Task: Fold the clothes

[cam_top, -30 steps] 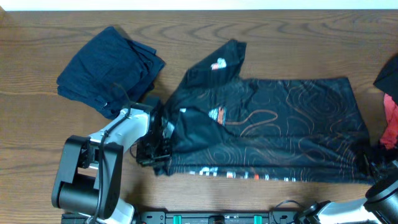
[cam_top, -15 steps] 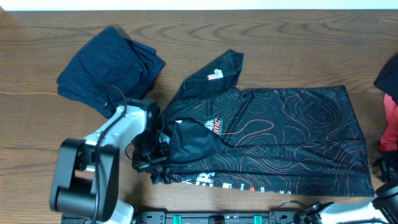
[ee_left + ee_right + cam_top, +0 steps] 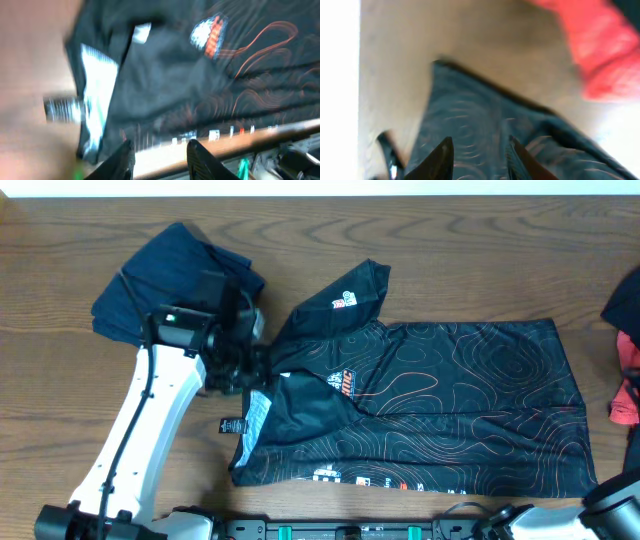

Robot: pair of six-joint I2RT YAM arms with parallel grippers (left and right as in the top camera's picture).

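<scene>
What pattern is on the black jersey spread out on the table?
Thin orange contour lines on the black jersey, clearest in the overhead view.

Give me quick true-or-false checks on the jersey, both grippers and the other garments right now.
1. The black jersey lies spread on the wooden table. True.
2. The left gripper clamps the jersey. False: its fingers are apart with nothing between them.
3. A folded navy garment lies near the jersey's collar end. True.
4. The red cloth lies on the jersey. False: it lies apart, past the hem.
5. The right gripper is open above the jersey. True.
</scene>
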